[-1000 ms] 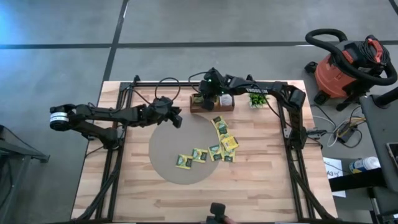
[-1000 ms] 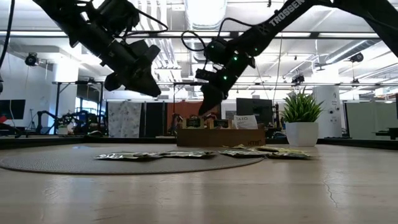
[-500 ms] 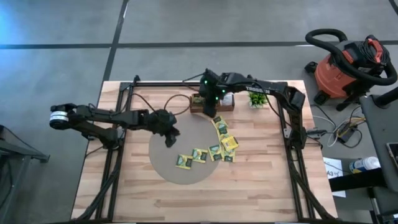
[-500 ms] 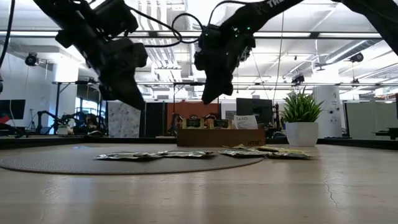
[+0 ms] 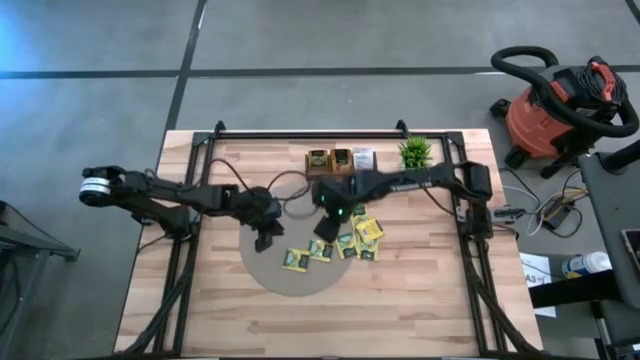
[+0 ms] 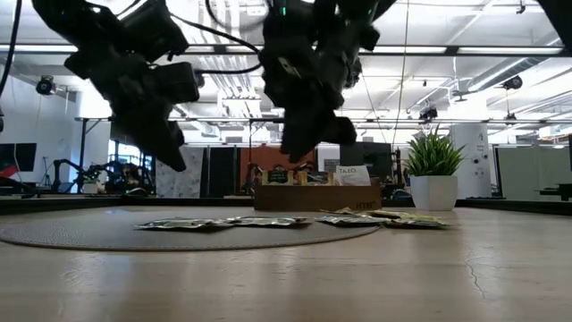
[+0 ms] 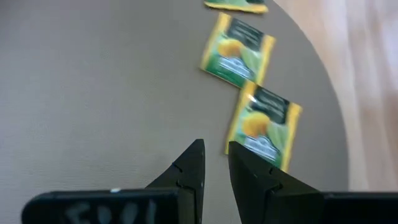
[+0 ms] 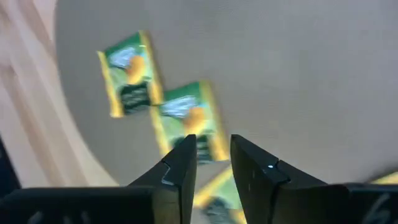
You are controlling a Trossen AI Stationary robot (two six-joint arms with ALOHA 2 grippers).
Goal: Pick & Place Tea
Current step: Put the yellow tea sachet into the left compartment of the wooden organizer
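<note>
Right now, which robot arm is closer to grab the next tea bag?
Probably the right. The right gripper hovers directly over the yellow-green sachets on the round mat, empty, fingers slightly apart. The left gripper hangs beside them, also empty, a bit farther off.

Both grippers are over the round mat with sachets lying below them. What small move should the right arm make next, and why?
Probably a short descent. The right gripper hangs above the mat with nothing between its slightly parted fingers, and a yellow-green sachet lies flat just beyond its tips. Lowering onto that sachet's edge would likely set up a pinch. The left gripper hovers nearby, also empty.
</note>
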